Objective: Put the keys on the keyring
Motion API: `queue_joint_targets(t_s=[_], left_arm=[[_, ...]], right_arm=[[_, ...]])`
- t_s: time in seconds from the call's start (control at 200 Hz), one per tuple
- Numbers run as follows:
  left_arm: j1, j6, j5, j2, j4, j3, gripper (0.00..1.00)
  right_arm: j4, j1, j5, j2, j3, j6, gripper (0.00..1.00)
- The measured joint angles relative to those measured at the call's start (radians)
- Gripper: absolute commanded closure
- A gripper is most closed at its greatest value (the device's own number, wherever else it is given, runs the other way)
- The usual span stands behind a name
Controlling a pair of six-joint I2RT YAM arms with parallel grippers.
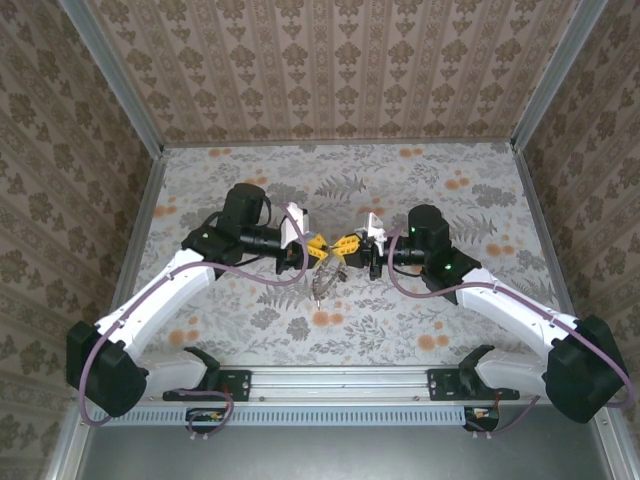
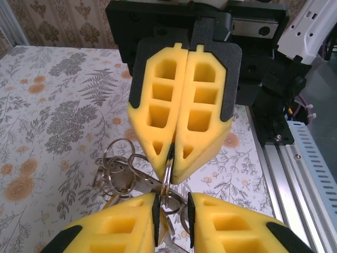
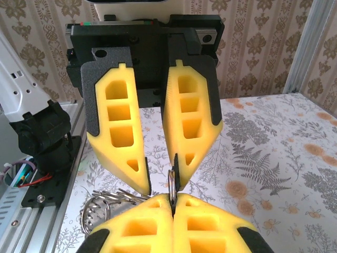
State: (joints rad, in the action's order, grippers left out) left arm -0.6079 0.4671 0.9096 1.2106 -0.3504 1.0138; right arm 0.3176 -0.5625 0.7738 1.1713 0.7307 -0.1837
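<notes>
My right gripper (image 1: 348, 243) (image 3: 172, 204) is shut on a thin silvery keyring (image 3: 171, 182) (image 2: 166, 185), held edge-on above the table. From it hangs a cluster of more metal rings (image 2: 118, 167) (image 3: 102, 206) with small keys (image 1: 322, 285); a brass-coloured key (image 2: 162, 224) dangles low. My left gripper (image 1: 318, 247) (image 2: 172, 224) faces the right one tip to tip and is open. The held keyring reaches into its gap, close against one pad (image 3: 178, 171). In the left wrist view the right gripper (image 2: 171, 169) is seen shut on the keyring.
The floral tablecloth (image 1: 420, 190) is bare around the arms. Patterned walls enclose the back and sides. A metal rail (image 1: 340, 378) with the arm bases runs along the near edge.
</notes>
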Motion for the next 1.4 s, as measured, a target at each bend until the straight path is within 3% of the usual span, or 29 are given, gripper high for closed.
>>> queue_joint_targets(t_s=[0.15,0.205,0.255,0.405,0.56,0.795,1.195,1.33,1.4], left_arm=[[-0.008,0.004,0.003,0.003,-0.001,0.001,0.78],[-0.01,0.005,0.005,0.007,-0.001,0.001,0.86],[-0.011,0.01,0.005,0.012,-0.002,0.001,1.0],[-0.014,0.031,0.002,0.02,-0.019,0.004,1.0],[-0.038,0.05,-0.035,0.021,-0.079,0.019,1.0],[-0.056,0.077,-0.084,0.028,-0.159,0.076,1.0],[-0.087,0.106,-0.111,0.074,-0.205,0.088,1.0],[-0.092,0.11,-0.11,0.077,-0.207,0.092,1.0],[-0.092,0.11,-0.11,0.079,-0.211,0.093,1.0]], right_arm=[[0.0,0.0,0.015,0.0,-0.001,-0.002,1.0],[0.0,0.0,0.02,0.0,-0.001,-0.003,1.0],[-0.001,0.0,0.024,0.0,-0.001,-0.004,1.0],[-0.042,0.002,0.024,-0.007,-0.002,-0.054,0.97],[-0.209,-0.005,0.003,-0.031,0.036,-0.185,0.74],[-0.452,-0.002,-0.044,-0.043,0.122,-0.331,0.66],[-0.593,-0.03,-0.076,0.003,0.203,-0.436,0.68],[-0.605,-0.05,-0.091,0.026,0.207,-0.447,0.77],[-0.61,-0.06,-0.097,0.037,0.211,-0.449,0.87]])
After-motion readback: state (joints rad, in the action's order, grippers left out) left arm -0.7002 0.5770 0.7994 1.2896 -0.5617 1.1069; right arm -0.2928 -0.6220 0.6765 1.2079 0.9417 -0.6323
